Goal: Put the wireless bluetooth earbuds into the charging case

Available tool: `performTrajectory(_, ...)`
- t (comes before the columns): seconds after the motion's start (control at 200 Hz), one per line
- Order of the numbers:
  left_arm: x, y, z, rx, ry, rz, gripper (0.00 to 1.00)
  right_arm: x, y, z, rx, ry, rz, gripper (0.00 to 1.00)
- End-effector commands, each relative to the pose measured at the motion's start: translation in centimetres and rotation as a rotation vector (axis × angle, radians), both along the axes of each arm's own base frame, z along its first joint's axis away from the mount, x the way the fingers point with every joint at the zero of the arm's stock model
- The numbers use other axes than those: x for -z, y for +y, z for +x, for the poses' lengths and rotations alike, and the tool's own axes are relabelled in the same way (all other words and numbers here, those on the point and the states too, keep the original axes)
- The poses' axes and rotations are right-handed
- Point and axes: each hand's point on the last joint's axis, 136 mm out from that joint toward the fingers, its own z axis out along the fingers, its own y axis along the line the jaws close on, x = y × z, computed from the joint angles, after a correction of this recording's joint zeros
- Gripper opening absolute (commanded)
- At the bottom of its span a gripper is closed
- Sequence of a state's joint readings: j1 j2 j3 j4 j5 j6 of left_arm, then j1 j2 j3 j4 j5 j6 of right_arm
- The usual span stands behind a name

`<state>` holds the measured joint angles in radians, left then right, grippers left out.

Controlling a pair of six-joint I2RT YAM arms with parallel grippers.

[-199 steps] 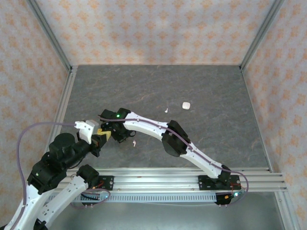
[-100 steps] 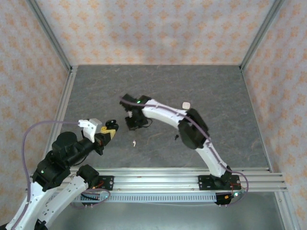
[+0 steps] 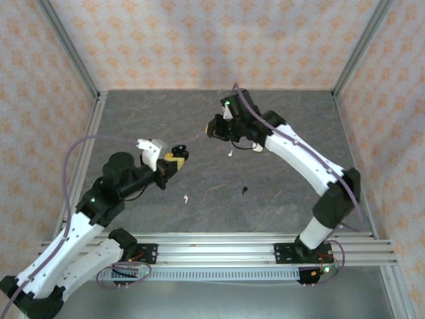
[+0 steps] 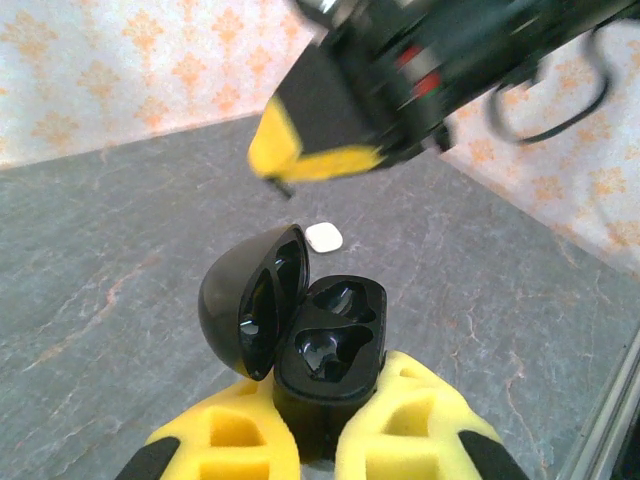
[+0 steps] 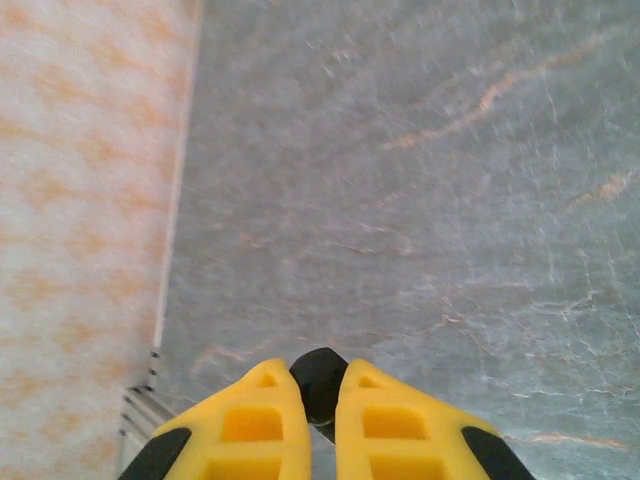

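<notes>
White-and-black arms (image 3: 299,156) (image 3: 73,229) (purple cables (image 3: 80,149)), yellow tools (image 4: 320,425) (image 5: 305,405).

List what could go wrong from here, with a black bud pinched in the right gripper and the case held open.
The black earbud is pinched at the very tip of the right gripper and could slip or twist out. The black case is gripped low by the left gripper, in mid-air; a push into a socket may tilt it or swing its lid shut.

Two arms reach forward, grippers close together.
Left end effector (image 3: 175,158) clamps a black case (image 4: 325,345); right end effector (image 3: 214,127) pinches a black earbud (image 5: 318,380).
</notes>
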<state>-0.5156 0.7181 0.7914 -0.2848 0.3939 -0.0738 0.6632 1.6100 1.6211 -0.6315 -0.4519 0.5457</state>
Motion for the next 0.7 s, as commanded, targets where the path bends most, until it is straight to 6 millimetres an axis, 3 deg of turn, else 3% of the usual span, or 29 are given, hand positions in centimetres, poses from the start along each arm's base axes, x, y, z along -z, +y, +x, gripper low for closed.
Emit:
performTrajectory(0.0, -4.7, -1.7, 1.3, 0.049, -0.144, -0.044, 0.00, -5.0, -1.4, -1.0, 0.038, -0.093, 0.105, 0.10)
performTrajectory(0.175, -5.9, -2.6, 3.2, 0.025, -0.190, -0.053, 0.00, -9.6, -2.6, -2.5, 0.063, -0.186, 0.228, 0.10)
performTrajectory(0.35, -6.7, -3.3, 4.6, 0.005, -0.229, -0.081, 0.00, -12.6, -1.9, -3.4, 0.031, -0.203, 0.361, 0.10)
performTrajectory(0.54, -7.1, -3.7, 5.2, -0.003, -0.244, -0.087, 0.00, -13.7, -0.6, -3.7, -0.010, -0.230, 0.412, 0.09)
performTrajectory(0.696, -7.7, -3.9, 5.5, -0.007, -0.261, -0.088, 0.00, -13.5, 1.1, -4.4, -0.065, -0.253, 0.411, 0.08)
